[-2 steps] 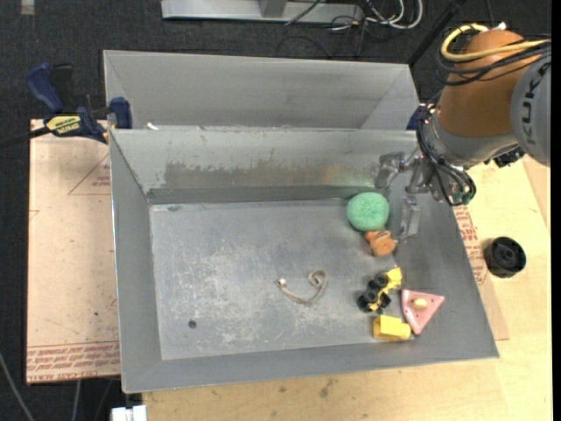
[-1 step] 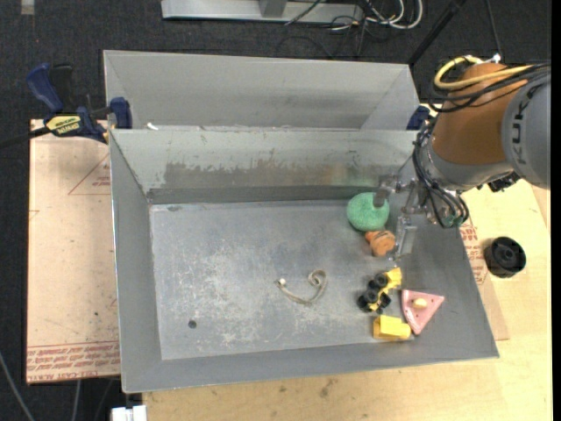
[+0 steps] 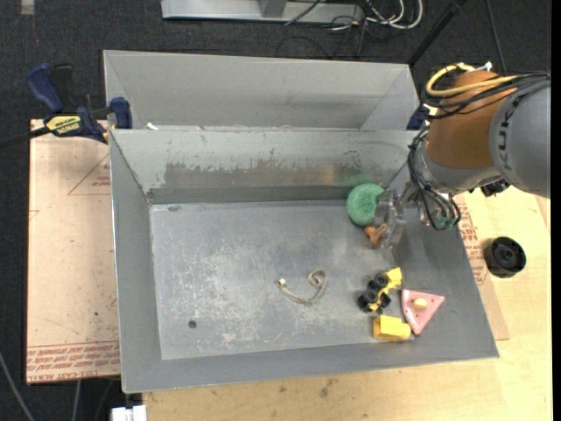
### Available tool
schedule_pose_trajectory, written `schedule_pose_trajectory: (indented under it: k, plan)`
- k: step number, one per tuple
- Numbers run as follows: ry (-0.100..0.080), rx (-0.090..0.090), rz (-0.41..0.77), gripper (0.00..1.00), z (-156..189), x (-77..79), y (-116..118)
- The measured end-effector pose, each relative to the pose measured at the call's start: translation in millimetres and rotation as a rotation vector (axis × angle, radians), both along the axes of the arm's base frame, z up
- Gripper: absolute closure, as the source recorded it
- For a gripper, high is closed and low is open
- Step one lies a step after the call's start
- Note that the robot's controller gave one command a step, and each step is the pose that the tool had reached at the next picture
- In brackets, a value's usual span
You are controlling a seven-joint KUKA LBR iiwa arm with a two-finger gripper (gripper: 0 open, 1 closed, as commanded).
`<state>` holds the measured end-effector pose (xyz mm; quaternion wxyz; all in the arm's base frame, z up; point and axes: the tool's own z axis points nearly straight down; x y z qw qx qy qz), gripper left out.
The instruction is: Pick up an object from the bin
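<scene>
My gripper hangs low at the bin's right side, close to the back wall. A green round lump lies just left of it, touching or nearly touching it. A small orange-brown piece sits right below the gripper's tip; whether it is held I cannot tell. Further toward the front lies a black and yellow toy.
A pink triangle and a yellow block lie in the front right corner beside the toy. A pale bent loop rests near the middle of the bin floor. The arm comes in over the right rim.
</scene>
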<state>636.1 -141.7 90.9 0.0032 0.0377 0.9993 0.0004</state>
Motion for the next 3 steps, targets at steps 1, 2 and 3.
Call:
schedule_pose_trajectory:
  k: [1,2,3]
  plan:
    - [0.0,0.0,0.0,1.0,0.0,0.0,0.0]
    - [0.009,0.001,0.003,1.0,47.0,0.2,6.6]
    - [0.007,0.001,-0.002,1.0,122.9,-16.0,3.4]
